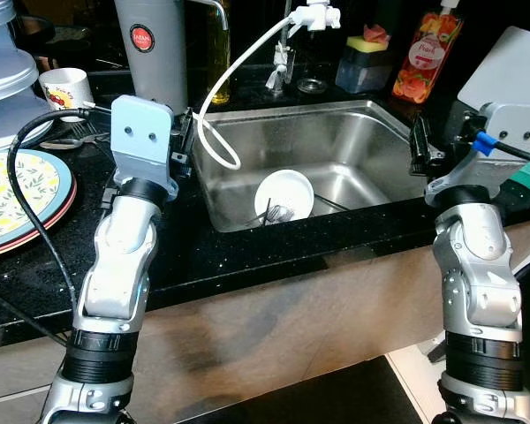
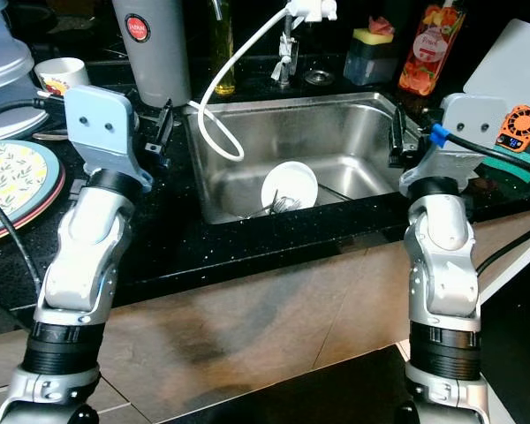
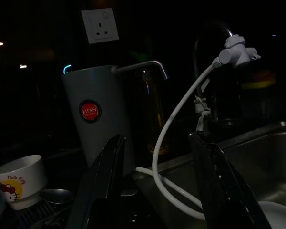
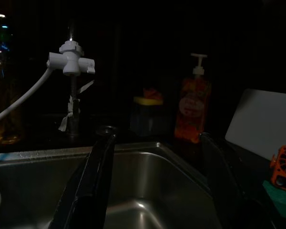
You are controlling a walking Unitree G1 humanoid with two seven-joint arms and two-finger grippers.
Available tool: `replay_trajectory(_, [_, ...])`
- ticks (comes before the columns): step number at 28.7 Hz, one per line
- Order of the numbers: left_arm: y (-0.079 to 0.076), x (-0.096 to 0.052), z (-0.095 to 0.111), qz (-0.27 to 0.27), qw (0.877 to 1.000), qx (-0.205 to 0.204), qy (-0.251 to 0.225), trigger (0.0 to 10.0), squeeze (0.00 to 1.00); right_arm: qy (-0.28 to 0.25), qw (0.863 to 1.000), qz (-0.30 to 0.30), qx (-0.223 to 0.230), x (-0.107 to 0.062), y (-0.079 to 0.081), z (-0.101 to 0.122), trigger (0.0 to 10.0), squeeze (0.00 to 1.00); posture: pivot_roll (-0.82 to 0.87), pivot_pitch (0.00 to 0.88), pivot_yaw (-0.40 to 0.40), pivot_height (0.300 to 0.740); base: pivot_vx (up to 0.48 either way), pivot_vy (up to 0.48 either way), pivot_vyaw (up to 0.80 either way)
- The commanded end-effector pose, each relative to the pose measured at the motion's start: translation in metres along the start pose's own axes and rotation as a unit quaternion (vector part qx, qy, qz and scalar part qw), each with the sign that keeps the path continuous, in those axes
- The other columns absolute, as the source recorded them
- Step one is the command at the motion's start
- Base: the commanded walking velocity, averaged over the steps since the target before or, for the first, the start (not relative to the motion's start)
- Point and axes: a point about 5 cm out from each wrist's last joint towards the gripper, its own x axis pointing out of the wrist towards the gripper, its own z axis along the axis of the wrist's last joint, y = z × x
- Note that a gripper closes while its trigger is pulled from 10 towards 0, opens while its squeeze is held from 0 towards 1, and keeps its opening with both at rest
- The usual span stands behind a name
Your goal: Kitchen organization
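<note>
where two arms flank one sink (image 1: 353, 141) (one bowl (image 1: 284, 195) inside)

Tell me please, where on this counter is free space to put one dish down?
The black counter strip in front of the sink looks bare, between the two arms. Left is crowded: patterned plate, Hello Kitty mug, grey dispenser. Behind the sink stand the soap bottle and sponge holder.

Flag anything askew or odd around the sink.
A white bowl sits tilted on its side in the sink, with cutlery against it. A white hose loops from the tap over the sink's left rim. Nothing looks spilled or broken.
</note>
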Motion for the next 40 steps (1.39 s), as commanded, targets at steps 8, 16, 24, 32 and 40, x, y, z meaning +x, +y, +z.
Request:
replay_trajectory(8, [-0.0047,0.0028,-0.0001,-0.006,1.000,-0.004,-0.002,10.0,0.00,0.015,1.000,-0.018,0.000,0.0008,-0.0051,-0.0046,10.0,0.00,0.03,0.016,-0.036,0.740,0.000,0.000,0.57])
replay_trajectory(16, [-0.0045,0.0043,-0.0006,-0.008,1.000,-0.002,-0.003,10.0,0.00,0.016,1.000,-0.023,0.003,0.0013,-0.0056,-0.0044,10.0,0.00,0.03,0.013,-0.032,0.740,0.000,0.000,0.80])
replay_trajectory(24, [-0.0050,0.0048,-0.0015,-0.008,1.000,-0.001,-0.003,10.0,0.00,0.015,1.000,-0.027,0.002,0.0024,-0.0072,-0.0039,10.0,0.00,0.04,0.009,-0.032,0.740,0.000,0.000,0.80])
replay_trajectory(32, [-0.0048,0.0047,-0.0020,-0.009,1.000,0.001,-0.003,10.0,0.00,0.016,1.000,-0.026,0.004,0.0027,-0.0064,-0.0042,10.0,0.00,0.04,0.005,-0.032,0.740,0.000,0.000,0.80])
replay_trajectory(40, [-0.0061,0.0051,-0.0023,-0.011,1.000,0.000,-0.002,10.0,0.00,0.019,0.999,-0.032,0.002,0.0028,-0.0086,-0.0047,10.0,0.00,0.03,0.004,-0.028,0.740,0.000,0.000,0.60])
